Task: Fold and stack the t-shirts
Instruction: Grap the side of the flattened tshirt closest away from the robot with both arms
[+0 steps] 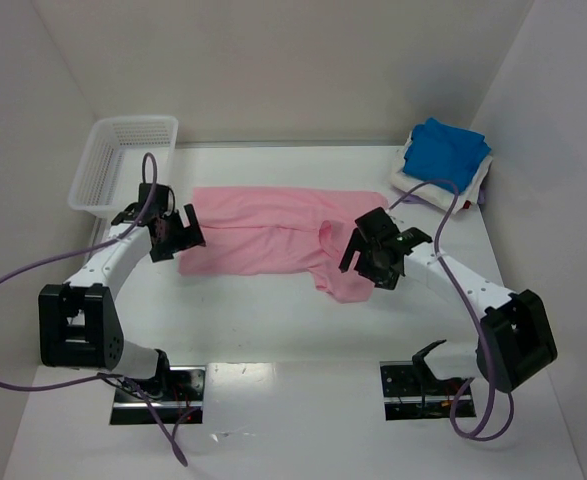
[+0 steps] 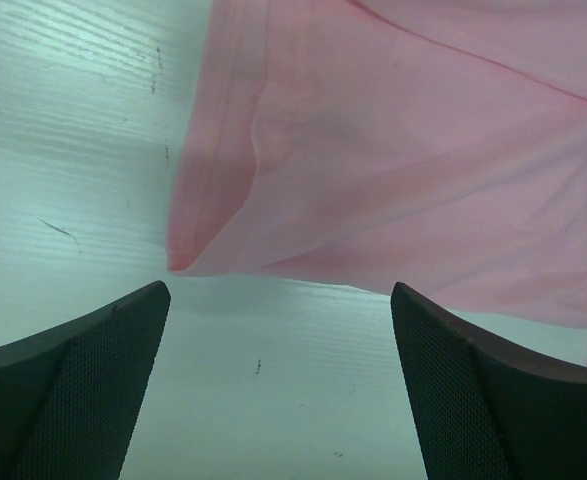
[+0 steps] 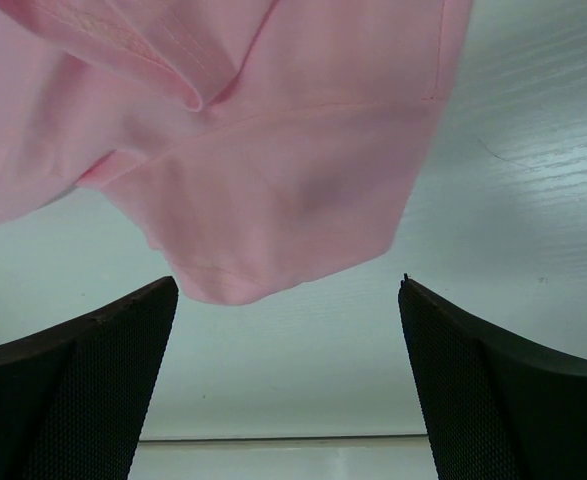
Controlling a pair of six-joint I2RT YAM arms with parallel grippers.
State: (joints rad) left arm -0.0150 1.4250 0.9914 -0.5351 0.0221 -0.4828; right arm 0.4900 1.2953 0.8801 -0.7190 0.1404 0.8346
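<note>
Two grippers sit at opposite ends of the pink t-shirt, which lies spread lengthwise across the middle of the white table, wrinkled, with one part folded over near its right end and a rounded flap reaching toward the near edge. The left gripper is at the shirt's left edge. In its wrist view the two dark fingers are spread wide with bare table between them, and the left gripper is just short of a folded corner of the pink t-shirt – close, but pinching nothing. The right gripper hangs over the shirt's near right part. From its own camera its fingers are likewise held wide apart, and the right gripper lies at the hem of the flap of the pink t-shirt, whose lowest edge dips to about the level of the fingertips. Whether cloth and fingers touch there cannot be told. In the far right corner the blue t-shirt rests, folded, on top of the white t-shirt – well apart from the pink one. A white mesh basket stands in the far left corner, near the left arm.
</note>
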